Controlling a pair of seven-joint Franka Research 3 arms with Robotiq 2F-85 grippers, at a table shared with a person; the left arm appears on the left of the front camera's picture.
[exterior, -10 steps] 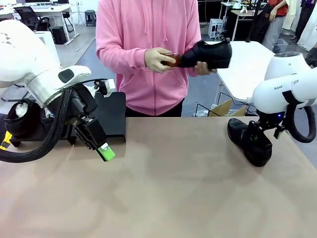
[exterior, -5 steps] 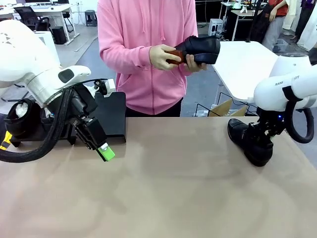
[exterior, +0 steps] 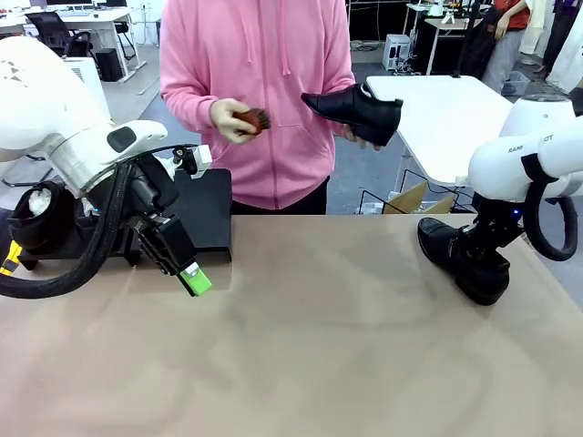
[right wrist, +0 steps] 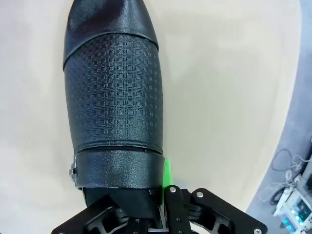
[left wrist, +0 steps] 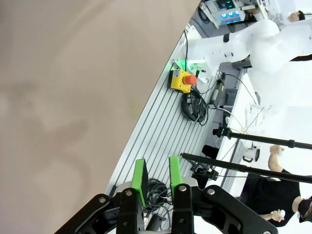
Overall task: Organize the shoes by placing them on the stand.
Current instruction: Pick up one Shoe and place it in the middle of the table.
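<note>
**Stand** [exterior: 205, 214]: black and low, set at the far left of the table [exterior: 319, 364].

**Stuffed shoe** [exterior: 36, 214]: black with white paper inside. It is seen at the stand's left end, partly hidden by the left arm.

**Left gripper** [exterior: 194, 279]: hung just in front of the stand. The fingers are drawn nearly together and nothing is held.

**Textured shoe** [exterior: 455, 259]: laid on the table well to the right of the stand. It is clamped at its heel end by the right gripper [exterior: 487, 238].

**Raised shoe** [exterior: 355, 107]: held up by a person beyond the stand, above it and to its right.

**Brush** [exterior: 256, 118]: gripped in the person's other hand [exterior: 228, 118], above the stand.
</note>
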